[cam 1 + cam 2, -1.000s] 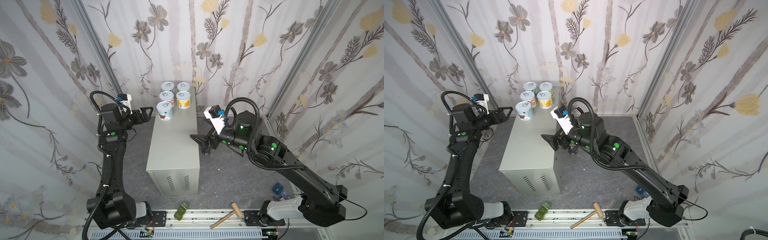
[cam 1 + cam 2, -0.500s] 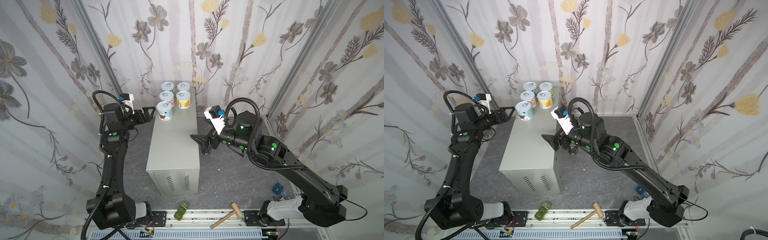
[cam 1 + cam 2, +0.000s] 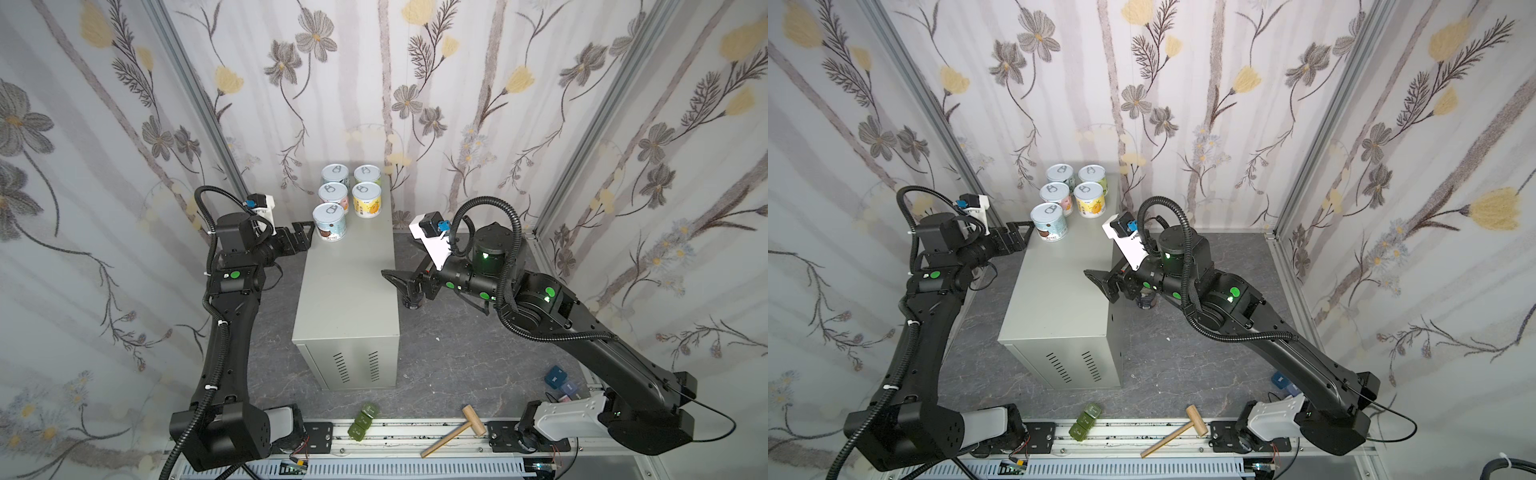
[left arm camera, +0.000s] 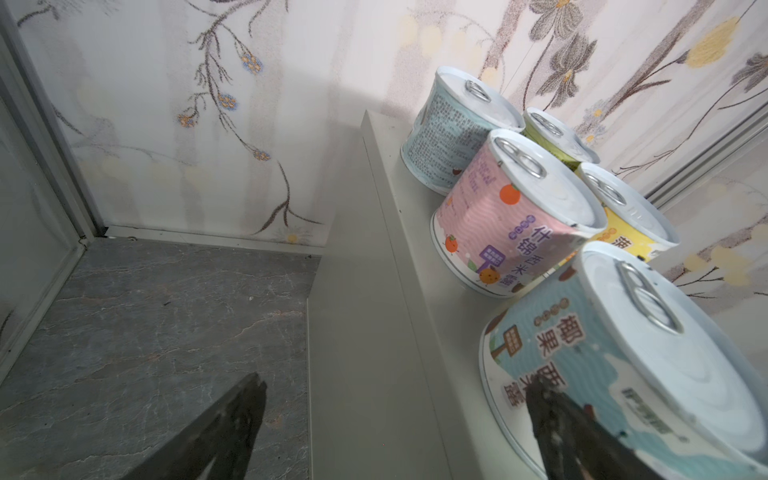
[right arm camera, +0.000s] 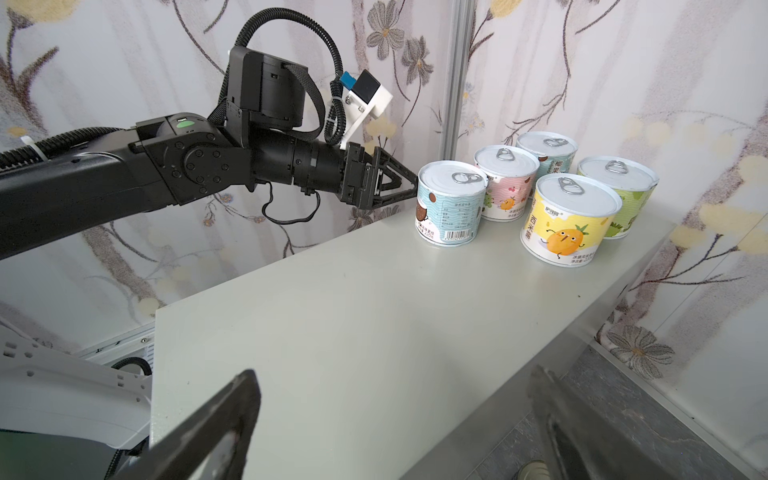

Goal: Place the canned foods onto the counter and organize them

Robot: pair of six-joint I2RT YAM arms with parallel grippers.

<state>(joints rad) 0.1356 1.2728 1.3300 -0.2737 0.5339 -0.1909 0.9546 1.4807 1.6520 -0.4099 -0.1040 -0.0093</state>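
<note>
Dark navy can [image 3: 1148, 302] sits mostly hidden beneath the right arm [image 3: 1225, 299].

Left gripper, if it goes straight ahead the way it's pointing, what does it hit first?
Most likely the nearest blue-labelled can on the counter: the open left gripper points at its side, one finger level with the label. Whether they touch is unclear.

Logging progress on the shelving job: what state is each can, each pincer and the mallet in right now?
Front blue can: upright, sealed, on the counter.
Pink can: upright, sealed, on counter.
Yellow can: upright, sealed, on counter.
Green can: upright, sealed, on counter.
Rear blue can: upright, sealed, on counter.
Navy can: upright on floor, beside counter.
Left pincer: open, empty.
Right pincer: open, empty.
Mallet: lying flat.
</note>
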